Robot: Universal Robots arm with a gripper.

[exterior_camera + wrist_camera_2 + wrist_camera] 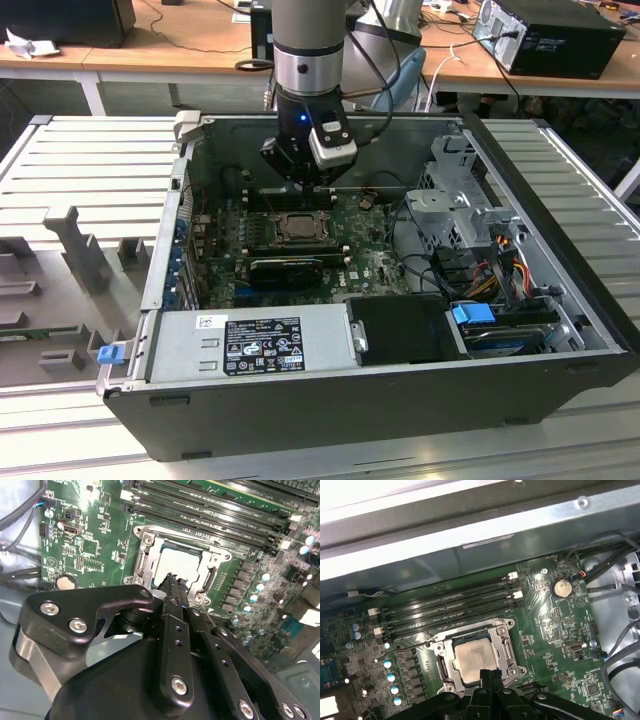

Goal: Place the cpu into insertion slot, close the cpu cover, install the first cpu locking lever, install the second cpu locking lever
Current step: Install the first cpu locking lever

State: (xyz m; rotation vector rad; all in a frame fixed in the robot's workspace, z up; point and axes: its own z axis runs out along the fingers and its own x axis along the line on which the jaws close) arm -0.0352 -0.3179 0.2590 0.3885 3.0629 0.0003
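Observation:
The cpu (476,659) (180,562), a pale silver square chip, lies flat in the insertion slot (441,666) on the green motherboard. The grey metal cpu cover (504,630) (150,535) lies down around it, and the chip's face shows through its cut-out. A thin metal lever rod (415,645) sticks out from one side of the socket. My gripper (490,672) (172,577) hangs just above the socket's edge, shut with its two black fingers pressed together and nothing between them. In the exterior view the gripper (300,185) is inside the open computer case, above the socket (297,227).
Long black memory slots (450,605) run beside the socket. A coin battery (561,587) and loose cables (615,645) lie to one side. In the exterior view a black heatsink block (285,268), a power supply (255,345) and a drive cage (455,200) crowd the case.

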